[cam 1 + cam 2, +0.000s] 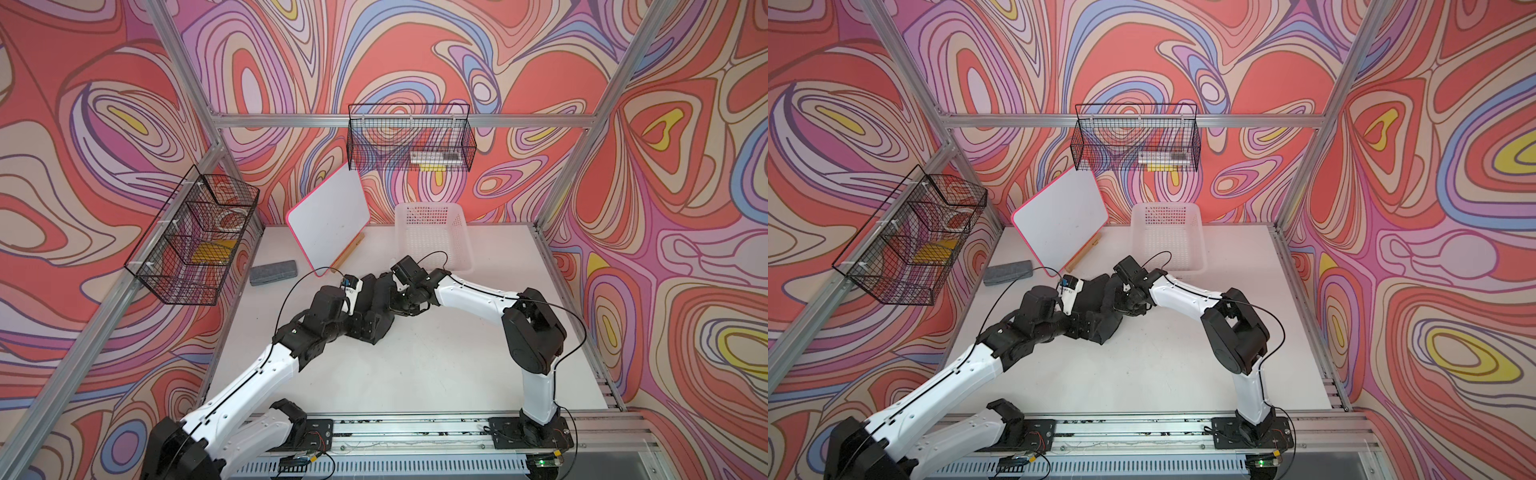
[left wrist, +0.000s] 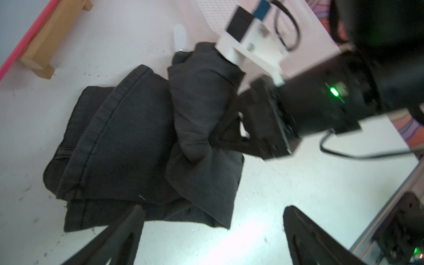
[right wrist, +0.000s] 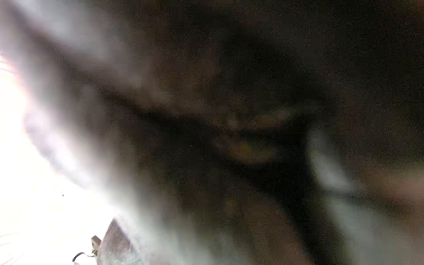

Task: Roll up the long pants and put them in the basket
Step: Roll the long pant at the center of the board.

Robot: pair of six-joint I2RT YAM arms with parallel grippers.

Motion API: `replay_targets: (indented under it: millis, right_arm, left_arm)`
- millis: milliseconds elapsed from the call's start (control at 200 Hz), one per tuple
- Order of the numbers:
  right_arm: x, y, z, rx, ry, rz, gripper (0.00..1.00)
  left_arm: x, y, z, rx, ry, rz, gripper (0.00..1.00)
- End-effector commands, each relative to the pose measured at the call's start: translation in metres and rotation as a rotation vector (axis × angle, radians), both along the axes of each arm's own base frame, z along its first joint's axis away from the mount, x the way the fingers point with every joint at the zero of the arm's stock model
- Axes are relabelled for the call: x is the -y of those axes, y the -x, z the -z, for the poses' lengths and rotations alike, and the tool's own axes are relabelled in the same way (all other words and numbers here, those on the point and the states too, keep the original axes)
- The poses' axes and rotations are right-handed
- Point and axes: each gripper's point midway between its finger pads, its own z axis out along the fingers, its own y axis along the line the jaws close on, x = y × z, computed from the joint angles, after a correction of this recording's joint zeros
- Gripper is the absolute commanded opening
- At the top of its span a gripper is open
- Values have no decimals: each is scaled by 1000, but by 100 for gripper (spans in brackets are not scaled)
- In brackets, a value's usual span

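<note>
The long pants [image 1: 376,297] lie as a thick, dark charcoal bundle in the middle of the white table [image 1: 415,365], seen in both top views, with stitched hems on the outer layers [image 2: 128,142]. My left gripper [image 2: 213,224] hovers at the bundle's near edge. It is open wide, with bare table between its fingers [image 2: 128,231]. My right gripper [image 2: 220,137] reaches in from the other side and is shut on a raised fold of the pants. In the right wrist view dark, blurred cloth [image 3: 252,114] fills most of the frame.
A tilted whiteboard [image 1: 328,224] on a wooden stand [image 1: 348,253] stands behind the pants. A grey eraser block [image 1: 273,272] lies to its left and a white plastic basket [image 1: 434,237] sits at the back right. Wire baskets hang on the left wall [image 1: 195,241] and the back wall [image 1: 409,141].
</note>
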Motion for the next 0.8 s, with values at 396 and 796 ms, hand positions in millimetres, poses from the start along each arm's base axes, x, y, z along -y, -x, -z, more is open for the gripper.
replay_targets:
  millis: [396,796]
  right_arm:
    - [18,38,8,-212,267,-108,0]
    - [0,51,-9,-270,120,-160,0]
  left_arm:
    - [25,4,30,228,-500,71,99]
    - [42,-17,52,222,-500,-43,99]
